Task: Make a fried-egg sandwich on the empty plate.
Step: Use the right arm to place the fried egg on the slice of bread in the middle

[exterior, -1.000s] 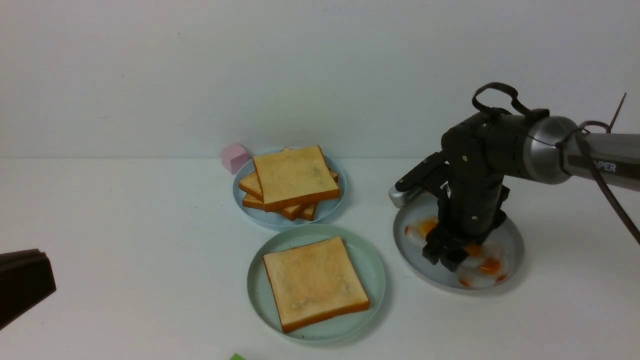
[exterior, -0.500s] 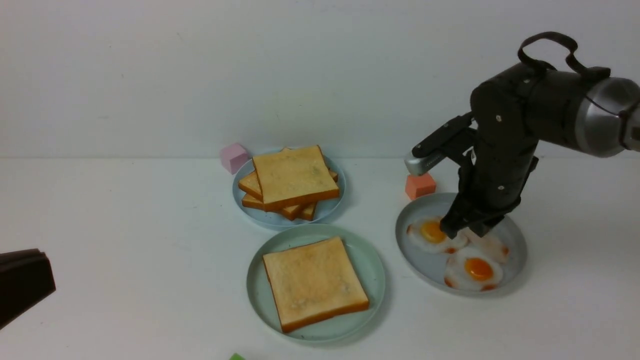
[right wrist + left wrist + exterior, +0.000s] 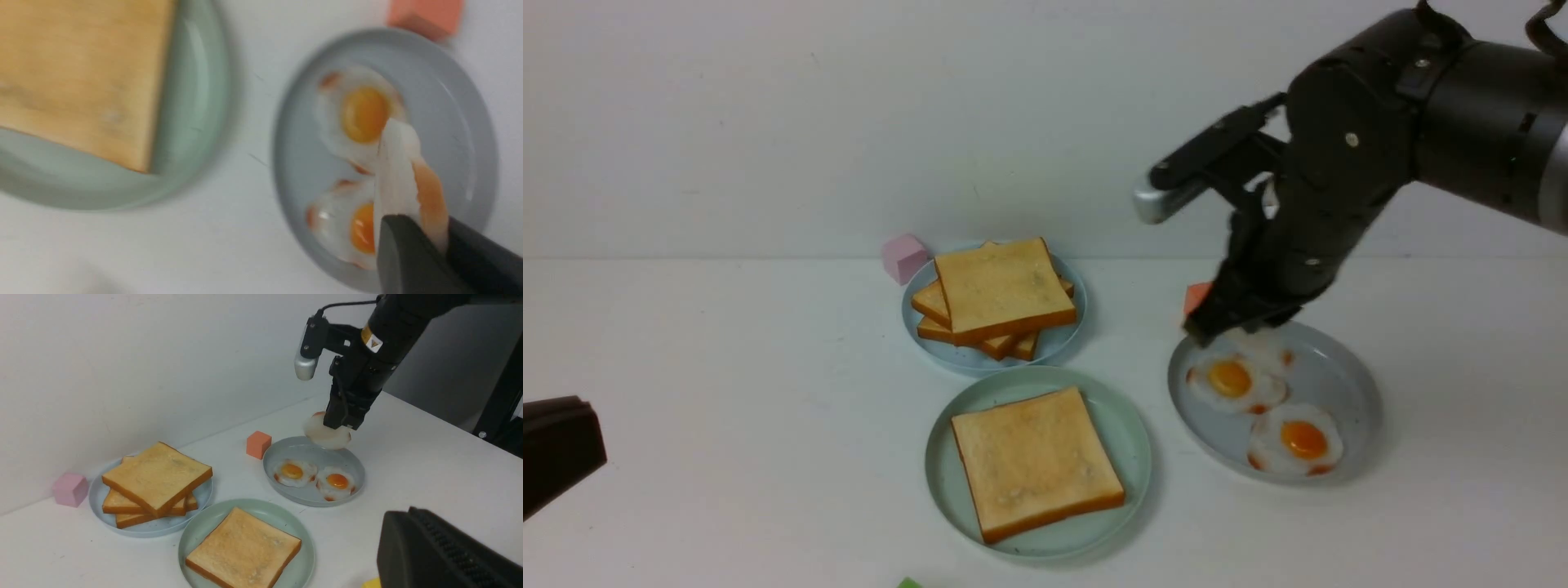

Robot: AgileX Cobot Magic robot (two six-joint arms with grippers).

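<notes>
The mint-green plate (image 3: 1131, 441) sits at the front centre with one golden toast slice (image 3: 1033, 461) lying flat on it. My right gripper (image 3: 1217, 327) hangs above the far left edge of the grey plate (image 3: 1339, 376), shut on the rim of a white fried egg (image 3: 1262, 343) that dangles from its fingers; the same egg (image 3: 402, 179) shows edge-on in the right wrist view. Two more fried eggs (image 3: 1235, 381) (image 3: 1294, 441) lie on the grey plate. My left gripper (image 3: 560, 449) is held high at the front left, shut and empty.
A light-blue plate (image 3: 1062, 343) behind the mint-green one carries a stack of toast slices (image 3: 1001, 294). A pink cube (image 3: 904, 256) stands at its far left, an orange cube (image 3: 1196, 296) behind the grey plate. A small green piece (image 3: 909, 583) lies at the table's front edge.
My right gripper closed on one egg on the grey plate and rose up and leftward with it, uncovering the other two eggs. The left gripper barely moved.
</notes>
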